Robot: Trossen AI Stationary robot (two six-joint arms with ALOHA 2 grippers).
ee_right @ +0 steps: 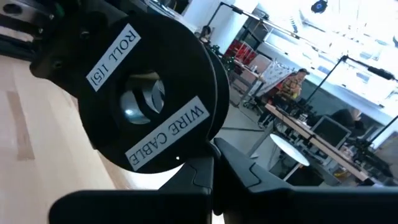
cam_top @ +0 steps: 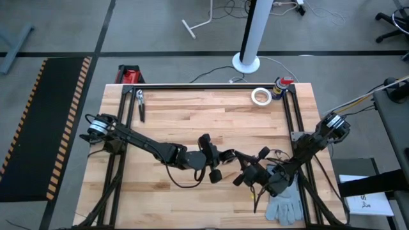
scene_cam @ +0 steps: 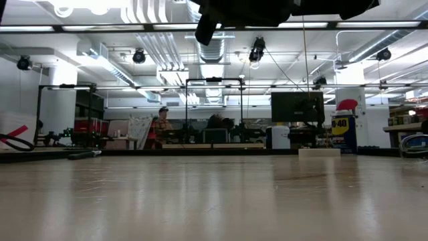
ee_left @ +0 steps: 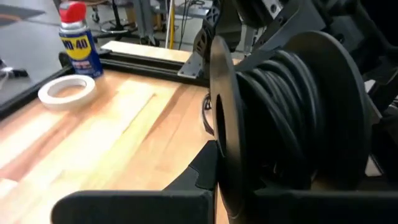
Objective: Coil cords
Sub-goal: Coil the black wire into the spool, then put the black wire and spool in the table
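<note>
- Left gripper [cam_top: 214, 160]: reaches in from the counter's [cam_top: 192, 115] left edge to the middle of the near half. It meets the right gripper there. It is closed on the spool's flange.
- Right gripper [cam_top: 250, 171]: comes from the right edge to the same middle area, just beside the left gripper. Its grip state cannot be told.
- Cord [ee_left: 286, 106]: thin and black, wound in close turns on a black spool [ee_right: 149, 99]. The spool sits right at the two grippers. Its round flange carries white labels reading "WIRE CABLE" and "ROLL 15".
- Low view: only dark shapes hang at the top edge, above the counter surface.
- Black strand [cam_top: 185, 184]: hangs in a curve from the left arm, as the arm's own cable.
- Grey glove [cam_top: 285, 203]: lies flat near the right front corner, beside the right arm.
- White tape roll [cam_top: 260, 96] and WD-40 can [cam_top: 282, 85]: stand near each other at the far right corner.
- Pliers [cam_top: 140, 104]: lie at the far left corner.
- Person [scene_cam: 160, 124]: in the room beyond the counter.
</note>
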